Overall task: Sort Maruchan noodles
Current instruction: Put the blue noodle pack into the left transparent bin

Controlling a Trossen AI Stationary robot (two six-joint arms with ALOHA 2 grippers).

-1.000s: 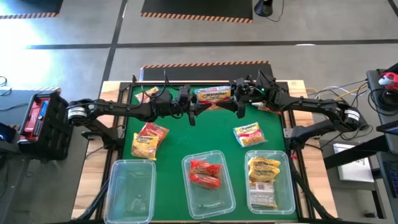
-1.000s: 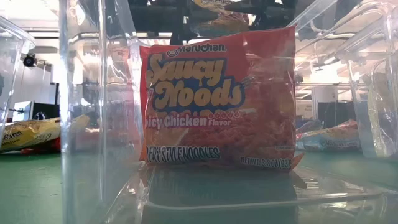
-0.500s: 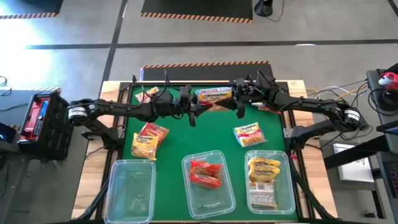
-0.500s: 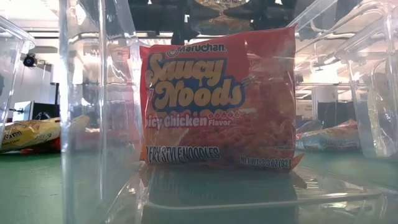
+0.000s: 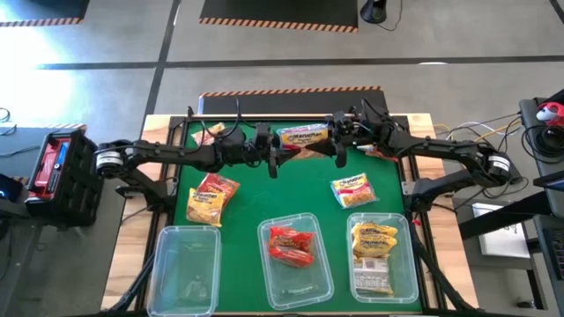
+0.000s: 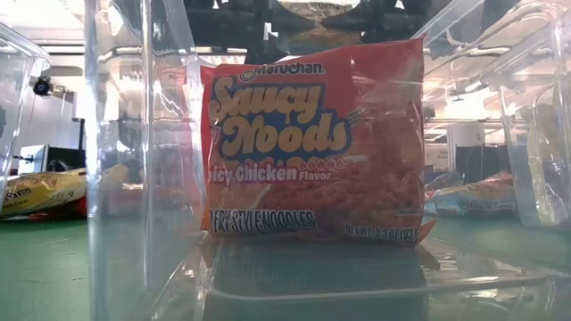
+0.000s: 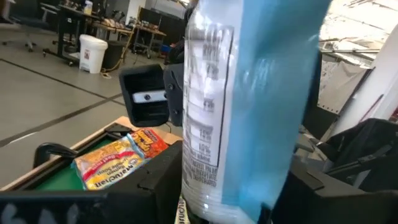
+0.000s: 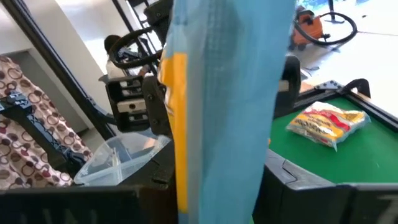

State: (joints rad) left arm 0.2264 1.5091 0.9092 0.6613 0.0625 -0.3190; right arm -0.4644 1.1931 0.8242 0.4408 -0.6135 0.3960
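A blue Maruchan packet [image 5: 304, 136] with a yellow-and-red label is held up over the far middle of the green mat, between my two grippers. My left gripper [image 5: 275, 148] is at its left end and my right gripper [image 5: 339, 143] at its right end. Only the right is shut on it; the left has begun to open. The packet fills the left wrist view [image 7: 249, 106] and the right wrist view [image 8: 224, 93]. A red Saucy Noods packet [image 6: 312, 143] leans upright in the middle bin [image 5: 295, 283]. Yellow packets [image 5: 373, 242] lie in the right bin. My left gripper is opening its two fingers around the packet's left end [image 7: 205, 186], coming level from the table's left. The packet is clear of the mat. My right gripper pinches the packet's right end [image 8: 186, 180] between its two fingers, coming level from the table's right.
Loose packets lie on the mat: yellow-and-red ones at the left [image 5: 211, 195], one right of centre [image 5: 352, 189], one at the far left corner [image 5: 209, 132]. The clear left bin [image 5: 185, 264] stands at the near edge, beside the other two bins.
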